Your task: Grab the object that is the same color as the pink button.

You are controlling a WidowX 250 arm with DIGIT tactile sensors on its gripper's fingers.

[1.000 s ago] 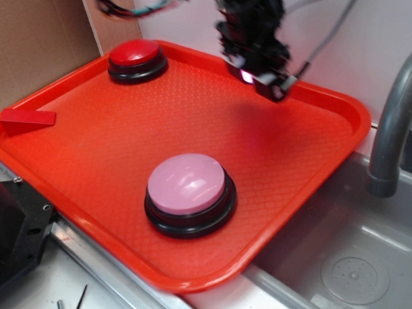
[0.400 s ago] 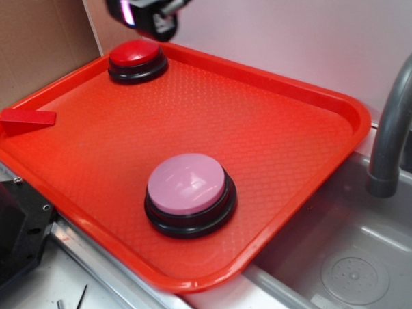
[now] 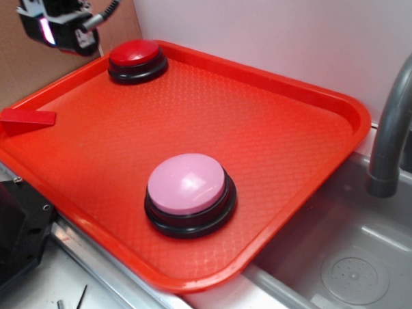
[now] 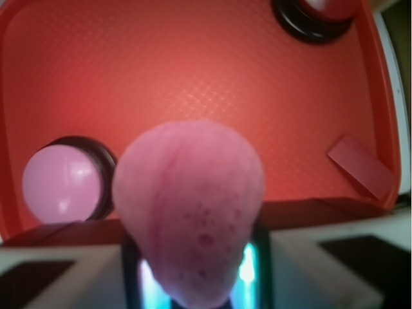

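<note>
On a red plastic tray with a fine waffle texture sit two dome buttons, each on a round black base. One is the pink button, large and smooth, near the tray's front edge. The other is a smaller red button at the far left corner. One flat red block lies on the tray's left rim. Right of the tray is one grey sink basin with a round drain, and one grey curved faucet pipe rises beside it. No brand, label or writing can be read anywhere.

Up in the top left corner of the exterior view, the gripper hangs in the air above and beyond the tray's left edge, in front of a brown cardboard panel. From this side the fingers are too small and dark to make out, and nothing pink shows except a small glow on the gripper's body.

Only the wrist view shows the object: one pink strawberry-like thing with a dimpled, ridged surface, filling the middle of the picture, close to the lens and blurred. It sits at the gripper's tip, lifted well clear of the tray, so the jaws appear clamped on it. Far below it, this view also shows the pink button at lower left, the red button at top right, and the red block at right.
</note>
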